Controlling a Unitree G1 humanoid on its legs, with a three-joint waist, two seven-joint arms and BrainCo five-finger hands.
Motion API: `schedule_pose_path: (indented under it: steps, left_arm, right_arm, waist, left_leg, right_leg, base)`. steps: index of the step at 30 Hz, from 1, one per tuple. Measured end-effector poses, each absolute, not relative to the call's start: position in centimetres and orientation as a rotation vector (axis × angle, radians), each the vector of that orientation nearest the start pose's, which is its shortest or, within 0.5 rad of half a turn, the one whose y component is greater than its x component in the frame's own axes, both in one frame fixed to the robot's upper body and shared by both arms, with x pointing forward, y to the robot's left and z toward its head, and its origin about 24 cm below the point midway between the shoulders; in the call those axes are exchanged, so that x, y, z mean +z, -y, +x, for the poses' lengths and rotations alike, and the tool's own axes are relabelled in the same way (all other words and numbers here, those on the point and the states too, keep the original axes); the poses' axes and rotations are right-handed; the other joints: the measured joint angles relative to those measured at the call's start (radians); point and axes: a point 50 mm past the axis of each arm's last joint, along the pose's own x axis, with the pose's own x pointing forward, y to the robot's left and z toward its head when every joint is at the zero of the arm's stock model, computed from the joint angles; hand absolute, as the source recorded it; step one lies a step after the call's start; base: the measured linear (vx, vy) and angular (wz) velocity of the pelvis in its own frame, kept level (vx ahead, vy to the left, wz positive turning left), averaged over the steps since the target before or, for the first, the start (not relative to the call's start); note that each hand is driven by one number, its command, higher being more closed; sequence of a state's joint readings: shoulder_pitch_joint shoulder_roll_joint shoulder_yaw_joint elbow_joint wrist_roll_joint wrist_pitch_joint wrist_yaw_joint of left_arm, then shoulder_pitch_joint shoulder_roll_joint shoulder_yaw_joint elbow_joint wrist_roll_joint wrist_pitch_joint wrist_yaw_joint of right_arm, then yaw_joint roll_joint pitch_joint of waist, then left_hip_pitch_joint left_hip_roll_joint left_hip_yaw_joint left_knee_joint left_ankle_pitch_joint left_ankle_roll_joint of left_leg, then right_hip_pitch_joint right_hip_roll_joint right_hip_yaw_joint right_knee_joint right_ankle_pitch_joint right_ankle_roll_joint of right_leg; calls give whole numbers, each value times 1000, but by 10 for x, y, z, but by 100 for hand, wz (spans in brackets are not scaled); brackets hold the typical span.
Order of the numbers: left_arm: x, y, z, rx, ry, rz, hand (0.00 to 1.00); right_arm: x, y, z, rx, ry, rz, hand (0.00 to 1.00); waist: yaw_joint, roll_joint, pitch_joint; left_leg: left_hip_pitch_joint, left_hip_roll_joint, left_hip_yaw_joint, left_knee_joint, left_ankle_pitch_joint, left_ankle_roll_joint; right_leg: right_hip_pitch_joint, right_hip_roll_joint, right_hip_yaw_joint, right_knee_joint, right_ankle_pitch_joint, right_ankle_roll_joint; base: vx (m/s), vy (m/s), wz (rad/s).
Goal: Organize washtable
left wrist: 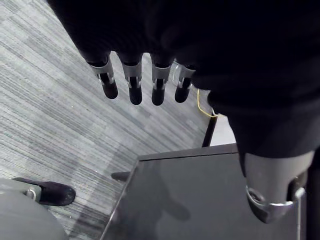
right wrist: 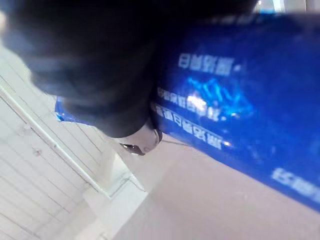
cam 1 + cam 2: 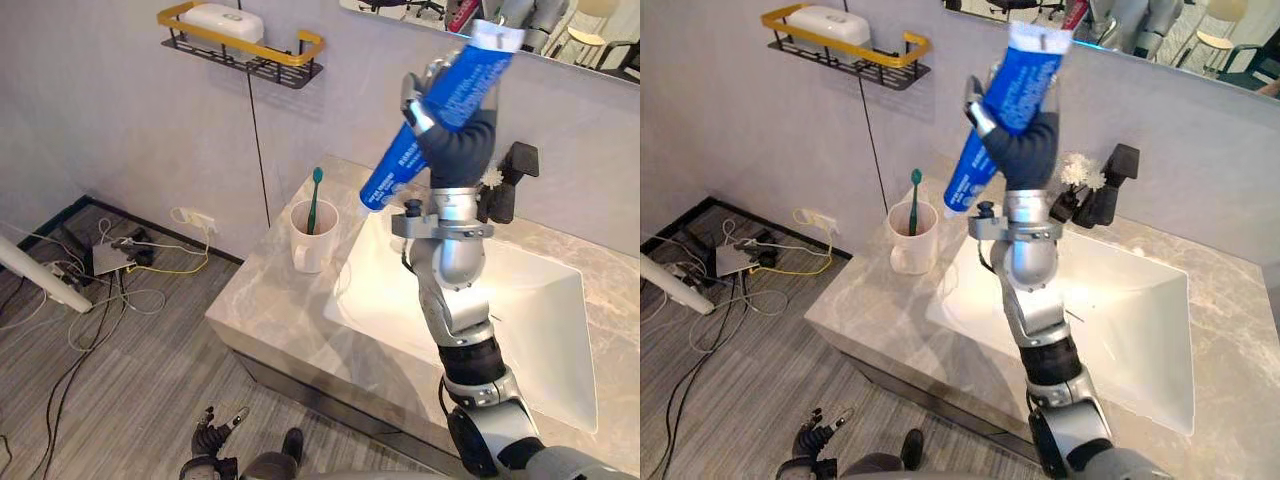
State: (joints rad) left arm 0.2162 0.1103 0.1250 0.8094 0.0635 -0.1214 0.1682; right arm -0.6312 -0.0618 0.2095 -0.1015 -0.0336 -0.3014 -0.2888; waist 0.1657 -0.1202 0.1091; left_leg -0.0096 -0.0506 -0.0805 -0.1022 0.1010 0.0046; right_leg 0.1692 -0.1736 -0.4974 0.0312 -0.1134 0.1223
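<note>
My right hand (image 3: 457, 142) is raised high over the sink's back left corner, shut on a big blue toothpaste tube (image 3: 440, 105). The tube tilts, its cap end pointing down and left toward the cup and its flat end up by the mirror. Up close, in the right wrist view, the tube (image 2: 235, 100) lies across the dark hand cover. A white cup (image 3: 313, 240) with a green toothbrush (image 3: 314, 200) upright in it stands on the marble counter (image 3: 270, 310), left of the sink. My left hand (image 1: 135, 85) hangs low beside the cabinet near the floor, open and holding nothing.
A white sink (image 3: 545, 300) is set in the counter, with a black faucet (image 3: 512, 180) behind it and a small white tuft (image 3: 1080, 172) beside that. A black and yellow wall shelf (image 3: 245, 48) holds a white item (image 3: 222, 20). Cables (image 3: 110, 270) lie on the floor.
</note>
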Motion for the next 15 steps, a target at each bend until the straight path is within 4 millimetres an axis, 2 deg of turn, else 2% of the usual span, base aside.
schedule_pose_path:
  steps: [2,6,12,15]
  left_arm:
    - [-138,-225,95,313,-896,224,0]
    - [-137,-227,96,298,-892,248,0]
    - [-136,-228,98,286,-886,259,0]
    - [-136,-228,98,286,-885,259,0]
  right_arm:
    - [254,72,288,110,1001,22,100]
    - [260,67,297,98,995,-32,100]
    - [252,66,314,62,926,-130,100]
    - [256,67,322,47,914,-188,100]
  waist:
    - [16,-1,1]
    - [29,-14,18]
    - [67,-21,45]
    - [68,-21,49]
  left_leg:
    - [-1,1,-2,0,1,-1]
    - [-17,3,-23,0,9,-6]
    - [-35,9,-34,0,16,-8]
    - [-47,9,-48,3,18,-10]
  right_leg:
    - [0,2,-1,0,0,-1]
    - [-4,6,-24,0,-3,-5]
    - [-18,17,-31,-1,-4,-7]
    - [-20,19,-47,-2,-5,-8]
  base:
    - [-11,-11,3]
    - [-22,-27,16]
    - [3,-33,5]
    - [8,-29,15]
